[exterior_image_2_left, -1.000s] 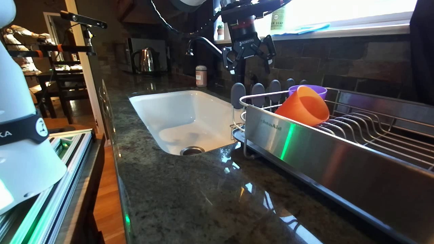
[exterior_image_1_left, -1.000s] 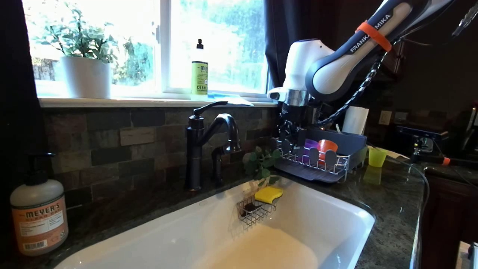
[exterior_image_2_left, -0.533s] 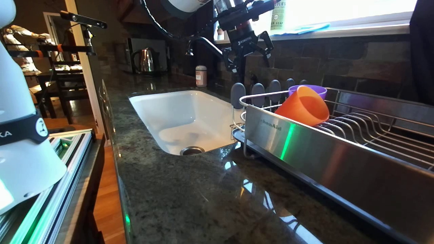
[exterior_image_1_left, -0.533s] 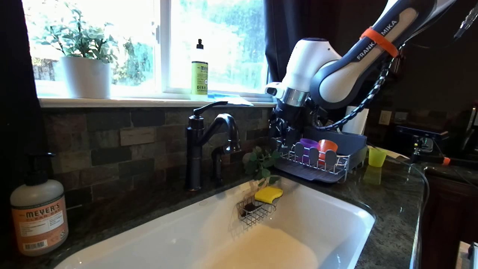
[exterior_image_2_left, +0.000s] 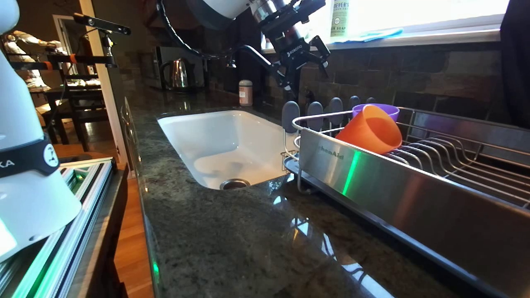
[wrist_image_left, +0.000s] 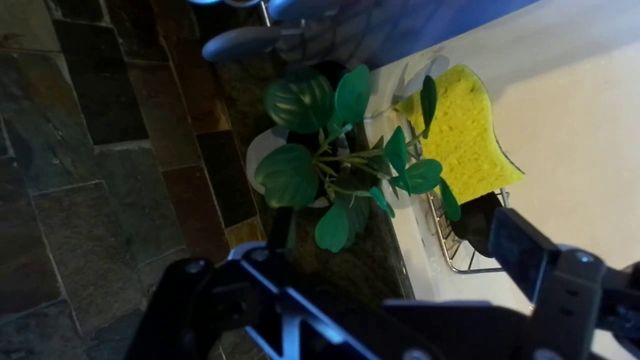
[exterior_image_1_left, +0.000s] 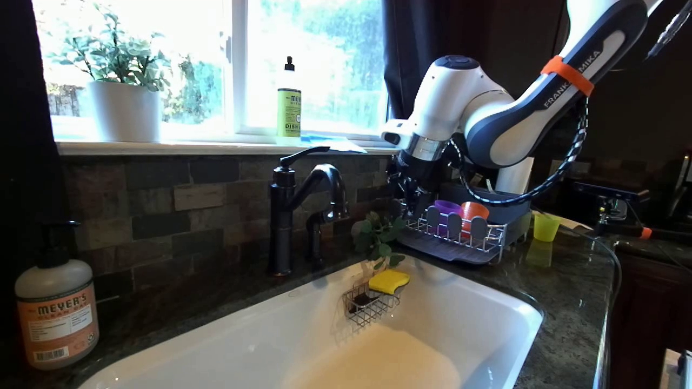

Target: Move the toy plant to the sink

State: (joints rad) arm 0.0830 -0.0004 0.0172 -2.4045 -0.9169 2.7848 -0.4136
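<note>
In an exterior view, the toy plant stands on the table, just beyond the far corner of the sink, not yet inside it. My pincer, released and empty, is spread, I judge, so that the plant can enter. The yellow sponge rests on the wire caddy, I suppose for draining. I read "ROBOTIQ" on the pincer, "MEYER'S" on the near-left soap bottle, and only "Aid" clearly on the dish rack.

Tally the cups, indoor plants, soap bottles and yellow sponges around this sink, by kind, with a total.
Cups: 3 (purple cup, orange cup, yellow-green cup)
Indoor plants: 2 (toy plant, potted plant)
Soap bottles: 2 (lime-labelled bottle, orange-labelled bottle)
Yellow sponges: 1 (yellow sponge)
Total: 8
</note>
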